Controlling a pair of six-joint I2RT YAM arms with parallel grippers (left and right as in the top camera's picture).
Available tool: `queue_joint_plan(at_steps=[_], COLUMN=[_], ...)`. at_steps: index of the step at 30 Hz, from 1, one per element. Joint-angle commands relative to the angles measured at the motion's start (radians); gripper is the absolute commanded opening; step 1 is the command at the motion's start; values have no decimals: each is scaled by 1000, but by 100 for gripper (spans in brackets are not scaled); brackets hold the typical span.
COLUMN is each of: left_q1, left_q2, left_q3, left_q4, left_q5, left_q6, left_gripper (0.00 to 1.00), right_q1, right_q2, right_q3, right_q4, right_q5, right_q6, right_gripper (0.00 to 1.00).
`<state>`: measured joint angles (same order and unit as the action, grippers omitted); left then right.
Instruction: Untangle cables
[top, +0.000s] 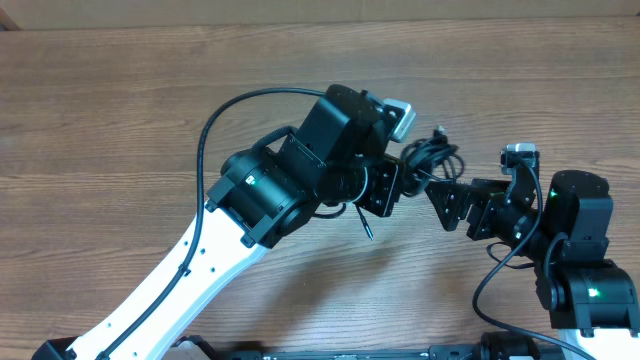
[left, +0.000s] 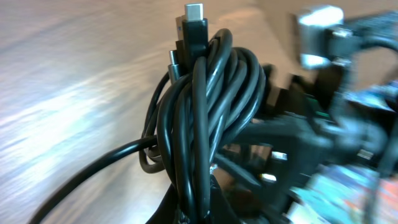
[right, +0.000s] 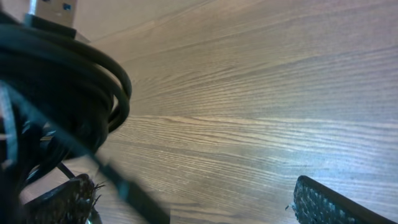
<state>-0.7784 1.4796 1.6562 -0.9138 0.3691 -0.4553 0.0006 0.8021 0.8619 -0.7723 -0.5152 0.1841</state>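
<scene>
Cables (top: 436, 156): one tight clump right of centre held above the table, between the two arms. Several black loops wound round each other in left wrist view. USB-C plug (left: 194, 15) sticking out on top, second plug (left: 176, 62) just under it. Flat USB plug (right: 55, 9) at top edge of right wrist view. Short tail (top: 366, 226) hanging below the left gripper.

Left gripper (top: 404, 172): clamped shut on the lower part of the clump. Lifted clear of the table (top: 120, 100).

Right gripper (top: 444, 204): fully open, just beside the clump, not touching. Fingertips (right: 323, 199) wide apart at bottom of right wrist view, clump up and left of them, not between them.

Step in hand, by the look of it: bringing right in for a second grip, for pulling the clump apart.

To do it well:
- Go for one outer loop or a plug end, not the whole bundle.
- Shift right toward the clump, close only with a single strand seated between the pads.
- Use left clamp as a firm anchor.
- Pull slow, away from left. If loops cinch, back off and pick another strand.
- Stay clear of the thick arm cabling (top: 205, 140), snag risk.
</scene>
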Motion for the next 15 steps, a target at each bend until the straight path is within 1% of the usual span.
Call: queue_joint_plan(at_steps=[1,4,10,15], left_q1=[-1,-1,-8,-15], left_q2=[-25,-25,-25,-25], left_q3=[24,24,22,22], left_q4=[-4,-5,-6,-6], left_q5=[-231,-280,-280,-264], left_q6=[21,10,2,-4], left_gripper=[4,4,4,4], right_q1=[-2,-2,-2,-2], right_q2=[0,0,0,0], right_q3=[3,3,3,3], right_q4=[2,24,66,102], right_q5=[-27,-86,-140,-145], right_q6=[31,24,24,25], right_gripper=[100,100,100,100])
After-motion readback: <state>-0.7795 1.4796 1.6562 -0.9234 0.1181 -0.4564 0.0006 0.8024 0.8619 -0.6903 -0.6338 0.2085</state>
